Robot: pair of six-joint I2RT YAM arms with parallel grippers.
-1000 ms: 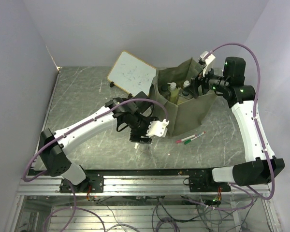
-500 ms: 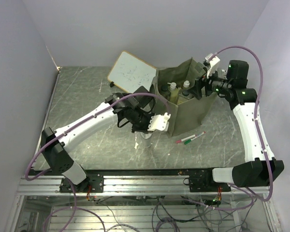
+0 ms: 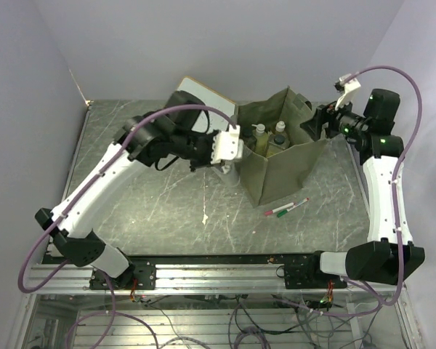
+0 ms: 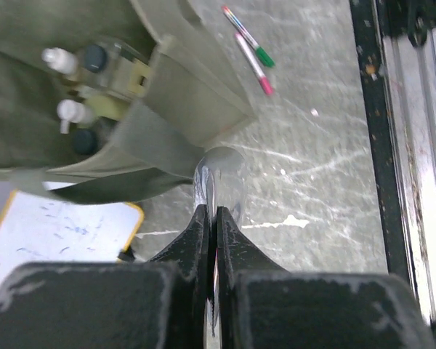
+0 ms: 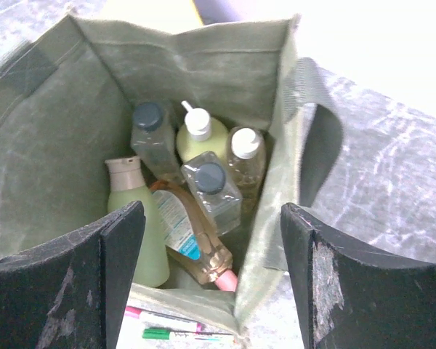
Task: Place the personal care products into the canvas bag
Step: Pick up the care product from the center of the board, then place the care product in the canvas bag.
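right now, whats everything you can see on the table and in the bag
bag: one, olive green, middle of the table, top open
clear square bottles: two, dark caps, inside the bag
pale green bottle: one, beige cap, inside the bag
pump bottle: one, yellow-green, inside the bag
amber bottle: one, white cap, inside the bag
orange-pink bottle: one, leaning inside the bag
pouch: one, clear, held beside the bag's left wall
pens: two, red and green, on the table in front of the bag
whiteboard: one, white with wood frame, behind the bag's left side
table: one, grey marbled
left gripper: shut on the pouch
right gripper: open, over the bag
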